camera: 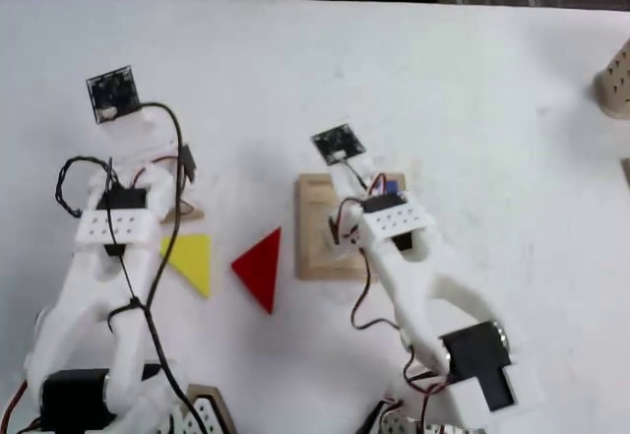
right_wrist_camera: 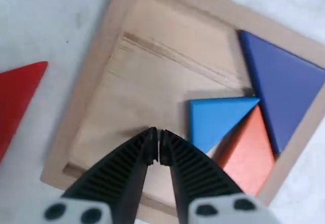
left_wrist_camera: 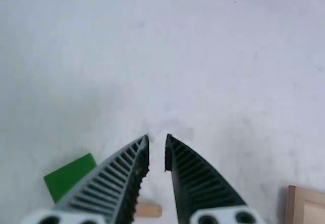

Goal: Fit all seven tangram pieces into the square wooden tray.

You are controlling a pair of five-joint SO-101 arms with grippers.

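The white table [camera: 472,90] lies under both my arms. My right pincer [right_wrist_camera: 157,135] hangs closed and empty over the tray [right_wrist_camera: 96,71]. In the tray a dark blue triangle [right_wrist_camera: 284,87], a light blue triangle [right_wrist_camera: 216,120] and an orange piece [right_wrist_camera: 249,158] sit together. The red triangle [camera: 261,267] lies just outside the tray, with the yellow triangle [camera: 192,260] beyond it. My left pincer [left_wrist_camera: 157,145] is slightly parted and holds nothing, with a green piece [left_wrist_camera: 68,176] near it.

In the high view the right arm [camera: 413,277] hides the 3 o'clock half of the tray [camera: 317,242]. The left gripper [left_wrist_camera: 156,141] covers part of the green piece [left_wrist_camera: 68,177] and most of a tan piece [left_wrist_camera: 148,210]. The red triangle [right_wrist_camera: 18,99] is cut off by the picture's edge, and the right gripper [right_wrist_camera: 157,134] hides part of the orange piece [right_wrist_camera: 249,153].
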